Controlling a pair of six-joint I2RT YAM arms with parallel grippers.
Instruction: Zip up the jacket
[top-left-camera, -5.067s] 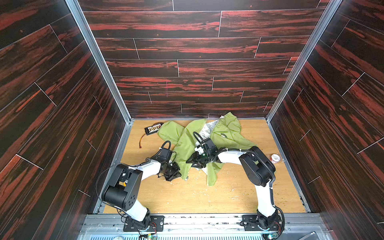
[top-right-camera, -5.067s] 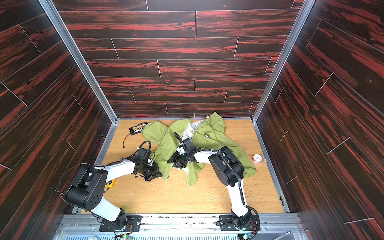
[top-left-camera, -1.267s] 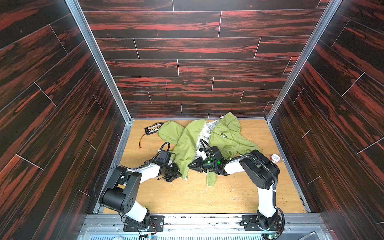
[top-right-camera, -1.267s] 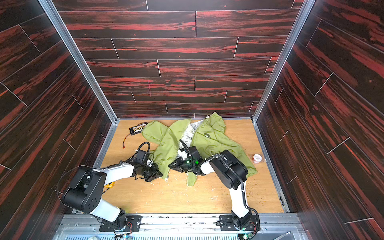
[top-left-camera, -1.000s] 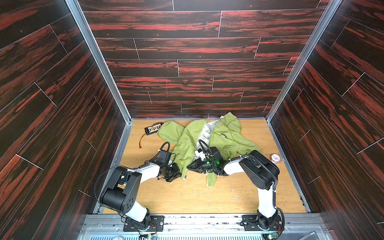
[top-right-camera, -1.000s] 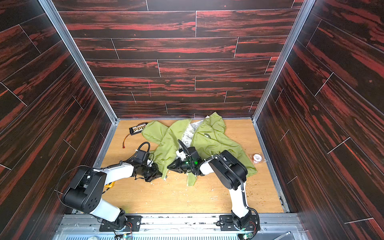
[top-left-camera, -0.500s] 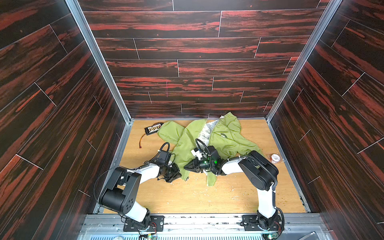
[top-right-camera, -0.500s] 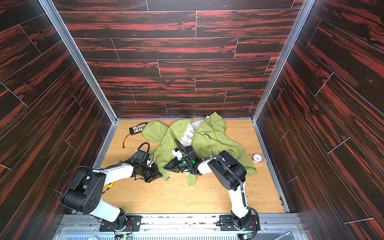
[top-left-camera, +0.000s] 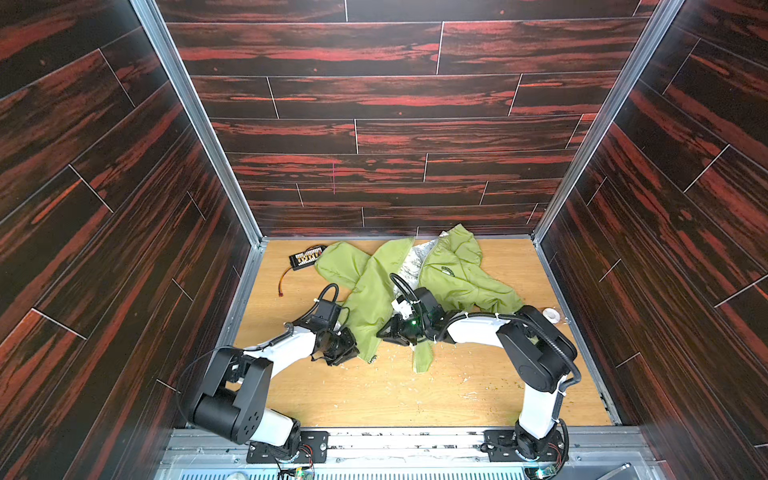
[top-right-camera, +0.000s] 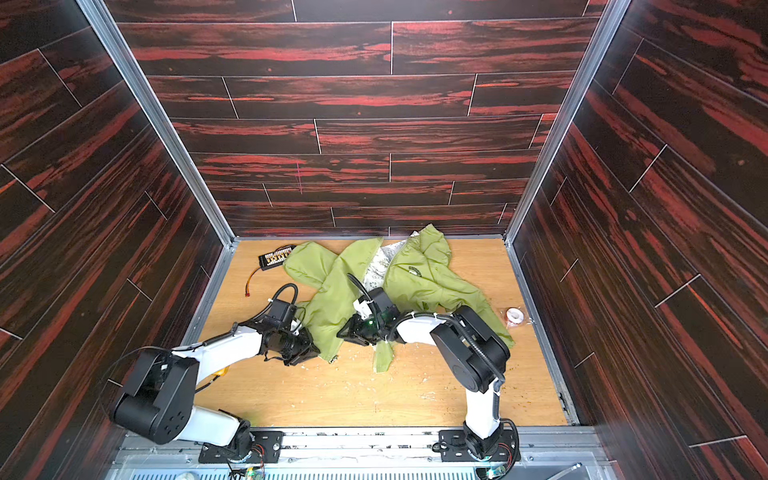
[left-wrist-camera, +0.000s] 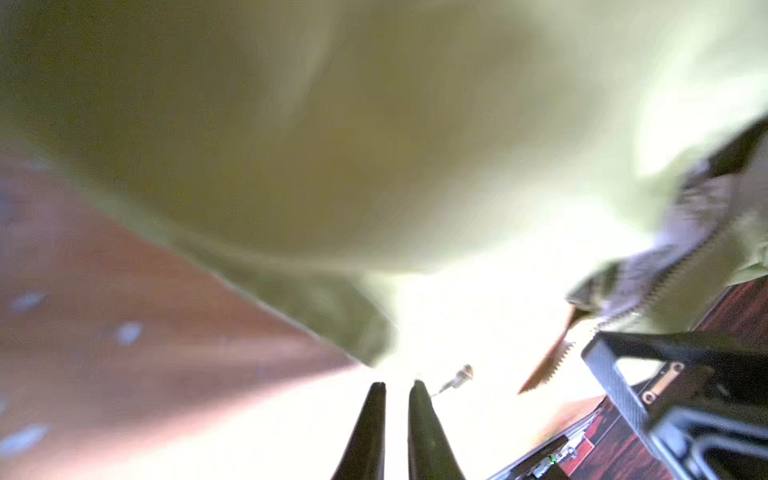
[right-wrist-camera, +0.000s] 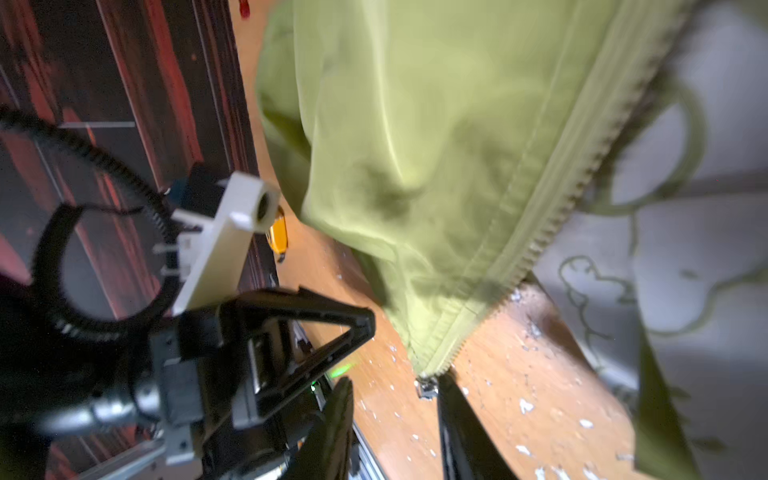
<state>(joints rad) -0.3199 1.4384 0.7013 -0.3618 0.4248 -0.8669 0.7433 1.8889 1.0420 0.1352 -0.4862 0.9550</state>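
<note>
The jacket (top-left-camera: 374, 291) is found spread on the wooden table (top-left-camera: 374, 399), toward the back wall, with its front open and the pale lining (top-left-camera: 415, 266) exposed between the two panels (zipper not joined). The left gripper (left-wrist-camera: 397, 388) is held at the lower hem of one panel, its fingers slightly parted with nothing between them. The right gripper (right-wrist-camera: 395, 380) is partly open at the bottom end of the zipper (right-wrist-camera: 540, 232). The metal end piece (right-wrist-camera: 426, 388) is seen just beside one finger, unclamped.
</note>
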